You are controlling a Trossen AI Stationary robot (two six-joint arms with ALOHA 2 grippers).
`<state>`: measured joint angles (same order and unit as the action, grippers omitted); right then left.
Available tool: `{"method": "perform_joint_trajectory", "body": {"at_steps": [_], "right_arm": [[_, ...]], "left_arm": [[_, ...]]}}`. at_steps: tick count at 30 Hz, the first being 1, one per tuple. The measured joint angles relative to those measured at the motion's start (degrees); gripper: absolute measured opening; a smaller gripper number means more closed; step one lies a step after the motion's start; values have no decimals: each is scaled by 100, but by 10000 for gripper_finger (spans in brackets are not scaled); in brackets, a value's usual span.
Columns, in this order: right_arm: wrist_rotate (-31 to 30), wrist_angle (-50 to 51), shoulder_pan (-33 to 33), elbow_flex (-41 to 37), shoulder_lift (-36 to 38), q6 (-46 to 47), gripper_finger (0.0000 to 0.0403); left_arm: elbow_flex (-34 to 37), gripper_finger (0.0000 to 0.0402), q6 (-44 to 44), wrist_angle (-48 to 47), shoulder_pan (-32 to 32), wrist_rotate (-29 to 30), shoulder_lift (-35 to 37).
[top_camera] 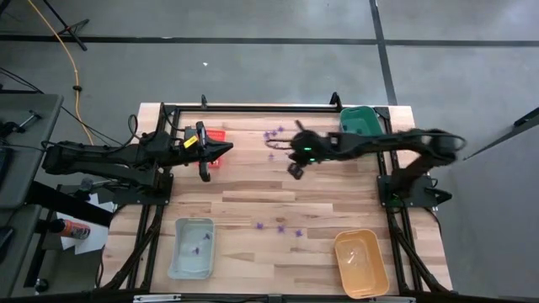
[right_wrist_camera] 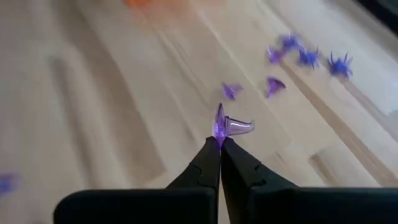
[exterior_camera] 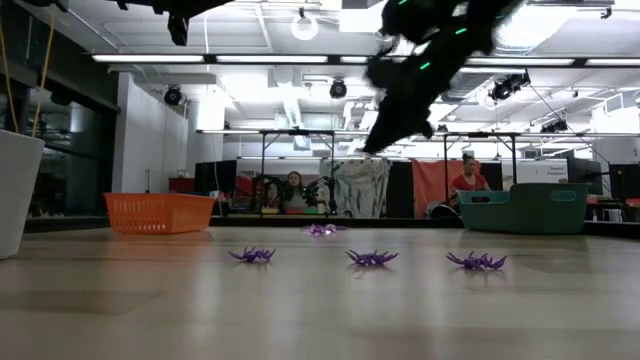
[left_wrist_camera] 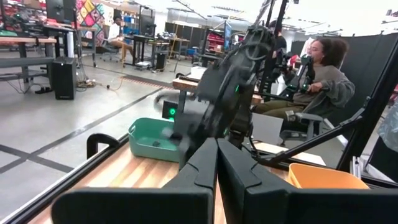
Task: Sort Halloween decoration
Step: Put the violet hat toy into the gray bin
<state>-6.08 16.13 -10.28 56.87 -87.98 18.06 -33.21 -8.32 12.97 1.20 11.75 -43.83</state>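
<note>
Right pincer [right_wrist_camera: 219, 142] pinching one purple piece [right_wrist_camera: 231, 127], four trays

- My right gripper [right_wrist_camera: 219, 142] hung above mid-table, fingers pinched together, arm stretched inward.
- My left gripper [left_wrist_camera: 217, 152] waited closed, held level at the far-left.
</note>
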Motion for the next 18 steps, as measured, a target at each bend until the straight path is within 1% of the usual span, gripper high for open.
{"method": "perform_joint_trajectory", "body": {"at_steps": [3, 6, 8, 10, 13, 18], "right_arm": [[371, -1054, 95, -991, 1063, 386, 0], [496, -2333, 283, -1916, 1990, 820, 0], [484, -3251, 390, -2391, 2448, 927, 0], [466, -4013, 478, -2702, 2729, 885, 0], [392, -4536, 576, -2792, 2883, 714, 0], [316, -4519, 649, -2378, 2804, 83, 0]], "left_arm": [[0, 1, 0, -9, 0, 0, 0], [0, 1, 0, -16, -1, 1, 0], [0, 1, 0, -63, 0, 0, 0], [0, 1, -2, -182, -1, 0, 0], [2, 1, -4, -284, -1, 0, 0], [2, 1, -4, -284, -1, 0, 0]]}}
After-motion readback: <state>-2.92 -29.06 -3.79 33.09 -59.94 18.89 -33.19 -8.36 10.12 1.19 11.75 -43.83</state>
